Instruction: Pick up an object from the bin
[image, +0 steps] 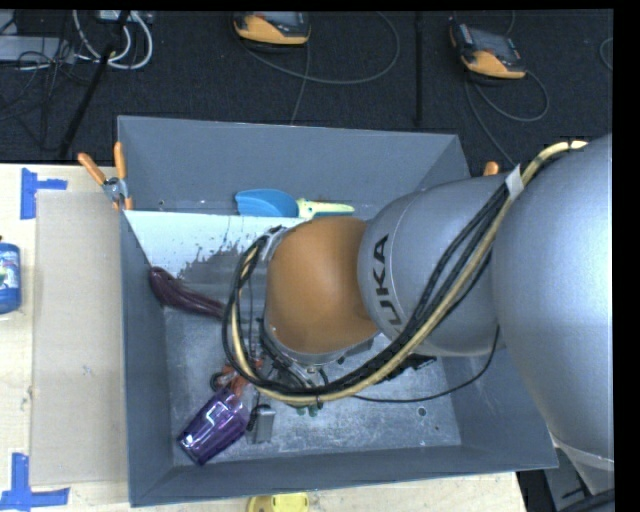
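My gripper (262, 422) is low in the front left part of the bin, mostly hidden under the arm's orange cover and cables. Right beside it on its left lies a purple translucent object (213, 429), tilted across the bin floor; whether the two touch I cannot tell. A small reddish-brown thing (227, 380) lies just above the purple object, partly under the cables.
A dark maroon, elongated object (176, 292) rests against the left wall. At the back wall lies a blue scoop-like object (266, 204) with a pale yellow-green piece (327, 210) next to it. The arm covers the bin's middle and right.
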